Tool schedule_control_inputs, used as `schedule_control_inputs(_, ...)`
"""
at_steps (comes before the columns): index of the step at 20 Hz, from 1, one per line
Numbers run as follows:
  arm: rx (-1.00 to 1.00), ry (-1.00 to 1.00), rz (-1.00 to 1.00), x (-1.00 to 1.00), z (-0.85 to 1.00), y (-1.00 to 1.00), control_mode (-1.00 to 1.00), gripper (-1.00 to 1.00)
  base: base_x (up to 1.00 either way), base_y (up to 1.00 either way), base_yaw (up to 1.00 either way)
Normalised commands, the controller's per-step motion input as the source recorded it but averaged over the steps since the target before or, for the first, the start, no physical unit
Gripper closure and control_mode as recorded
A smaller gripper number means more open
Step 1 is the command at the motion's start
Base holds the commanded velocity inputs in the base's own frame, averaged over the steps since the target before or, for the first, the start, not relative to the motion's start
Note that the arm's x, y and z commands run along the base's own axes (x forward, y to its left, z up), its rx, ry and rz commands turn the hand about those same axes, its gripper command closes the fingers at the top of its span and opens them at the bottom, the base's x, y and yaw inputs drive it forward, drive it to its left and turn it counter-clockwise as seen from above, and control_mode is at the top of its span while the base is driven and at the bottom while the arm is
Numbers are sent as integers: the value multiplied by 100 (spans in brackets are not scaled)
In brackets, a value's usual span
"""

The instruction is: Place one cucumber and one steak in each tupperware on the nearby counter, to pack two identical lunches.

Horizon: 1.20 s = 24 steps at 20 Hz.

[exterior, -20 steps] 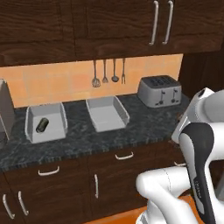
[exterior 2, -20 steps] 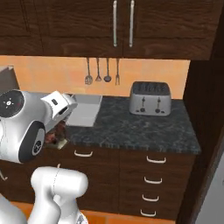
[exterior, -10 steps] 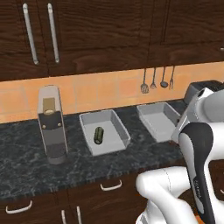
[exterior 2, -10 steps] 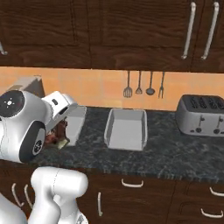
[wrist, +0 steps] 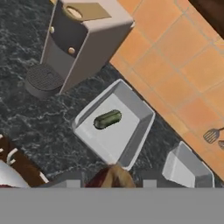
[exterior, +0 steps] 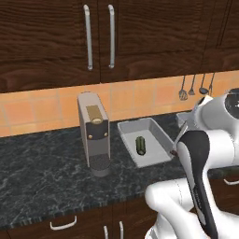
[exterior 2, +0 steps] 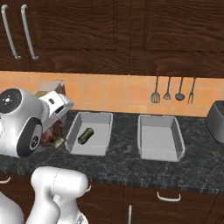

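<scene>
Base farther left; steak (wrist: pixel 111 175) half hidden in gripper (wrist: pixel 111 180).

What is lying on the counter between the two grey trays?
Nothing: in the right base view, bare counter separates the left tupperware, holding a cucumber, from the empty right tupperware.

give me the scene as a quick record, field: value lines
left tray: holds one dark green cucumber
right tray: nothing inside
gripper: shut on a brown-red steak, nearer the robot than the left tray
coffee machine: upright on the counter, left of the left tray
hanging utensils: on the orange tiled wall above the right tray
packing so far: one cucumber placed, no steak in either tray
</scene>
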Motion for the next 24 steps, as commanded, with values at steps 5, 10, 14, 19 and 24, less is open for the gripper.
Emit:
schedule_control_inputs(5, 0, 0, 0, 74, -56, -14, -100, 100, 0, 0, 0)
schedule_control_inputs(10, 2, 0, 0, 81, -74, -38, -100, 100, 0, 0, 0)
schedule_control_inputs(14, 6, 0, 0, 94, -51, -13, -100, 100, 0, 0, 0)
schedule_control_inputs(19, 0, 0, 0, 98, -35, 0, -100, 100, 0, 0, 0)
schedule_control_inputs(24, 0, 1, 0, 87, -37, -6, -100, 100, 0, 0, 0)
